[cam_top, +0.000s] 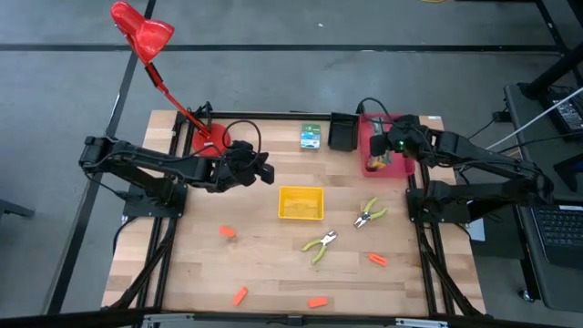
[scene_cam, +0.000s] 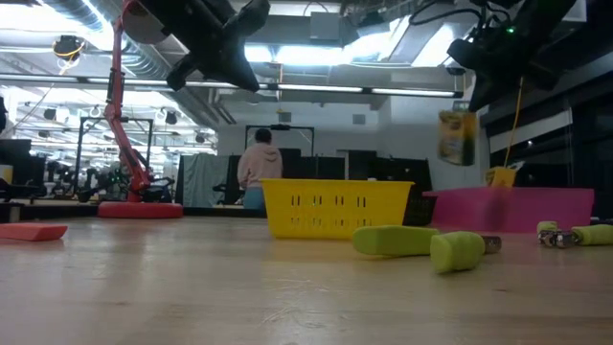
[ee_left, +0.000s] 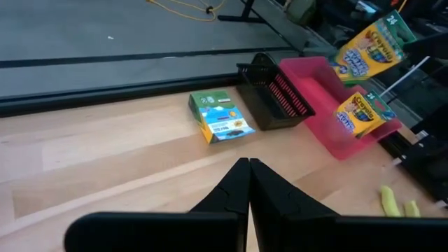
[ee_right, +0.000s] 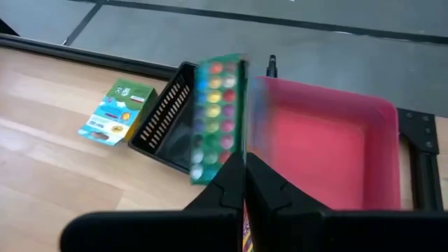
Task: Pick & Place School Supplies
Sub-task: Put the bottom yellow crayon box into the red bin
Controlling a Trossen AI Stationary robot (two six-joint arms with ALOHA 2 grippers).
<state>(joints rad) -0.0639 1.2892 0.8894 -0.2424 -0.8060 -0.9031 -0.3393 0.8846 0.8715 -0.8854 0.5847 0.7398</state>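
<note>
The right pincer hangs above the pink tray, its fingers closed on a crayon box gripped by its upper end, with a second crayon box standing in the tray below it. The left pincer hovers closed and empty; a third box lies flat on the table ahead of it, the two green-handled pliers well off toward the front edge.

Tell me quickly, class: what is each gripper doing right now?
Left gripper: closed, holding nothing, above the table.
Right gripper: closed on a crayon box, above the pink bin.
</note>
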